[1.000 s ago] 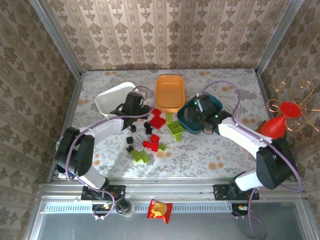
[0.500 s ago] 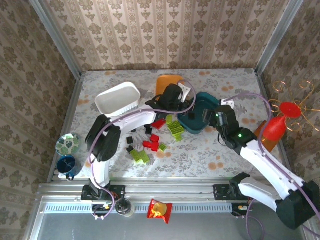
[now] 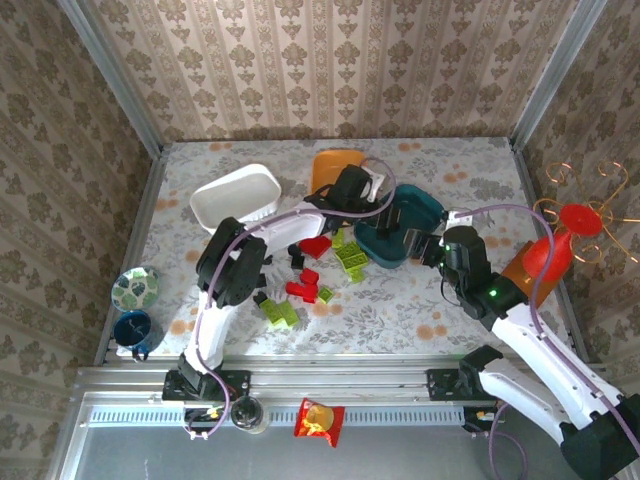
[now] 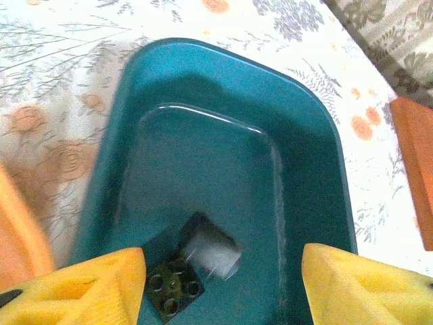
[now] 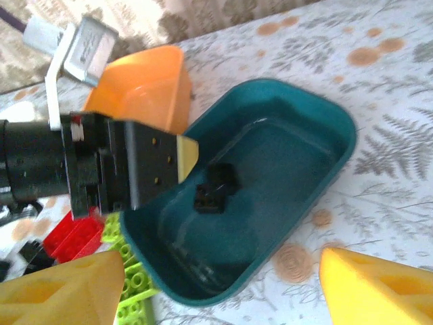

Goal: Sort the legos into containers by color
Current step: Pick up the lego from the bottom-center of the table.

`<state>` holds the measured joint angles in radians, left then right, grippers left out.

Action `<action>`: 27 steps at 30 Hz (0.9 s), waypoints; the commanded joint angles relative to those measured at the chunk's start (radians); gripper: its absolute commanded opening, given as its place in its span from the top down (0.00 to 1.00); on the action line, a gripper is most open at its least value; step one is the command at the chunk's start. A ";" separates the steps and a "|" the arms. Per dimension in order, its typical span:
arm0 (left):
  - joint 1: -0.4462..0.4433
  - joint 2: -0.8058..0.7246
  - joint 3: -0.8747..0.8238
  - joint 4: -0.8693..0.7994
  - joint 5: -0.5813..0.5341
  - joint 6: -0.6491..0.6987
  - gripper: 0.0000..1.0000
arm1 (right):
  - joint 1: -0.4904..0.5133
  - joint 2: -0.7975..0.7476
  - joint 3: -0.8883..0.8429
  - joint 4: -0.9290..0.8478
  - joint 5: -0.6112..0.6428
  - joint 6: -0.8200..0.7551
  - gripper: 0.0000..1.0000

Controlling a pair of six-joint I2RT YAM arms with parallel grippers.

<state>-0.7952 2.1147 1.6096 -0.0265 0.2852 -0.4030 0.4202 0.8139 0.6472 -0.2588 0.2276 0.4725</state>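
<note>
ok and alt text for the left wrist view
Looking down into the dark teal tub on a floral table, two black legos are in it near the bottom of the frame. The left gripper is open, its yellow fingertips at the lower corners; the orange tub edges in at left.

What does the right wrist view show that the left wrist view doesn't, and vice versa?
Right wrist but not left wrist: red legos and lime legos beside the teal tub, plus the open right gripper. Left wrist but not right wrist: a rust-coloured edge at the right. Both: the teal tub holding two black legos, the orange tub, the open left gripper.
</note>
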 commanded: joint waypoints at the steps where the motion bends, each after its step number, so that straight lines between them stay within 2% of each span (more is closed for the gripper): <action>1: 0.048 -0.165 -0.105 0.094 0.012 -0.052 0.34 | 0.022 0.032 -0.017 0.029 -0.145 -0.018 0.23; 3: 0.072 -0.269 -0.205 0.137 -0.007 -0.058 0.32 | 0.065 0.077 -0.009 0.038 -0.203 -0.037 0.23; 8: 0.138 -0.592 -0.514 0.233 -0.101 -0.082 0.23 | 0.262 0.268 0.055 0.023 -0.236 -0.118 0.21; 11: 0.158 -0.792 -0.673 0.222 -0.200 -0.073 0.14 | 0.356 0.390 0.085 0.018 -0.268 -0.157 0.20; 13: 0.163 -0.928 -0.765 0.196 -0.261 -0.062 0.01 | 0.421 0.471 0.112 0.002 -0.266 -0.186 0.20; 16: 0.169 -1.112 -0.860 0.125 -0.315 -0.054 0.00 | 0.497 0.594 0.148 -0.010 -0.263 -0.217 0.20; 21: 0.177 -1.370 -0.993 0.011 -0.400 -0.078 0.00 | 0.546 0.759 0.213 -0.004 -0.255 -0.235 0.23; 27: 0.199 -1.639 -1.128 -0.041 -0.419 -0.110 0.00 | 0.549 0.881 0.291 0.001 -0.215 -0.263 0.30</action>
<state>-0.6125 0.5396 0.5049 -0.0044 -0.0937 -0.4831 0.9665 1.6627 0.8883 -0.2371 -0.0120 0.2420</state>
